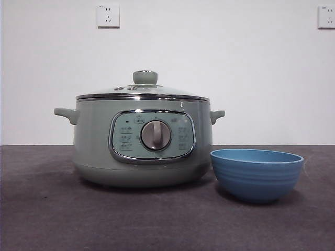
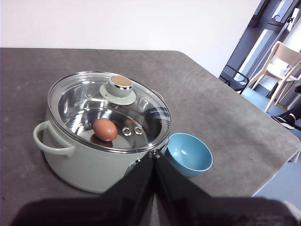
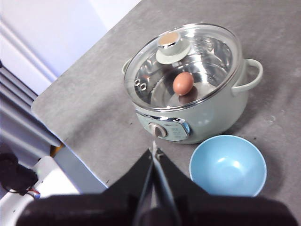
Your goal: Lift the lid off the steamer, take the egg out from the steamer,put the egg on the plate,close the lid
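The grey counter carries everything here. On it stands the steamer, a squat sage-green pot with its dial facing the front camera. The lid sits squarely on the steamer's chrome rim, clear glass with a short green knob at its centre, so step 1 of the task has not begun. Just beside the steamer, on the side nearer its control panel, stands the plate, a deep blue bowl with nothing in it; from the front the 2 look close but not touching. Through the glass the brown egg lies on the steel floor of the steamer, off to 1 side of the knob.

Both arms wait high above. The left gripper has its jaws pressed together with nothing between them, and the right gripper likewise.

The risks, as I judge them: the knob is short and smooth, so a shallow pinch could let the heavy glass lid slip and drop back onto the rim. The egg is round and free to roll on polished steel; an off-centre or hard squeeze could push it away or crack it.
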Controlling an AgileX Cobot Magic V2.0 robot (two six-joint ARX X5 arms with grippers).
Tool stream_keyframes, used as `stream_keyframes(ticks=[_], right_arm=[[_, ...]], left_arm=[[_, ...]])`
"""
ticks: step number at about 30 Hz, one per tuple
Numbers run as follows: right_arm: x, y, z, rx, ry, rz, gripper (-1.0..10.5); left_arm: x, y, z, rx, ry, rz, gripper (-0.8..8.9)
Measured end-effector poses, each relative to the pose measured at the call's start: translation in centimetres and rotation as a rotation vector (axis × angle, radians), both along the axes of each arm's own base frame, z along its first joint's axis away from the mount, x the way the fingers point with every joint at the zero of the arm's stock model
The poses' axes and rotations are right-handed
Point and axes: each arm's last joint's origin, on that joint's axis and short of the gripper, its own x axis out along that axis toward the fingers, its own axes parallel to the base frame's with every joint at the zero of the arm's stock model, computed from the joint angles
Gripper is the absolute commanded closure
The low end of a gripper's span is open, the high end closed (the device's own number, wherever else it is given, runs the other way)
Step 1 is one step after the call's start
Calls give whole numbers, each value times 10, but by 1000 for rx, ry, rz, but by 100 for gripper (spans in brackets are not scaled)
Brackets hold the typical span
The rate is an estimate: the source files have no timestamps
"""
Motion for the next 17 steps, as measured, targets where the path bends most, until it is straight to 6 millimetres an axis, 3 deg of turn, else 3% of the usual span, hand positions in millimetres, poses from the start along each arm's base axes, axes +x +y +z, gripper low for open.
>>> stream_keyframes(ticks=[2, 4, 6, 12, 17], right_arm=[[1, 1, 0, 6, 4, 20, 792], [2, 2, -1, 8, 6, 30, 527], [2, 2, -1, 8, 7, 30, 332], [2, 2, -1, 8, 8, 30, 318], [2, 2, -1, 8, 8, 30, 318]], left_arm=[[1, 0, 0, 0, 4, 0, 628], [2, 0, 0, 0, 6, 0, 321], [2, 0, 0, 0, 6, 0, 184], [4, 0, 4, 1, -35, 0, 185], [18, 1, 9, -4, -54, -1, 185]])
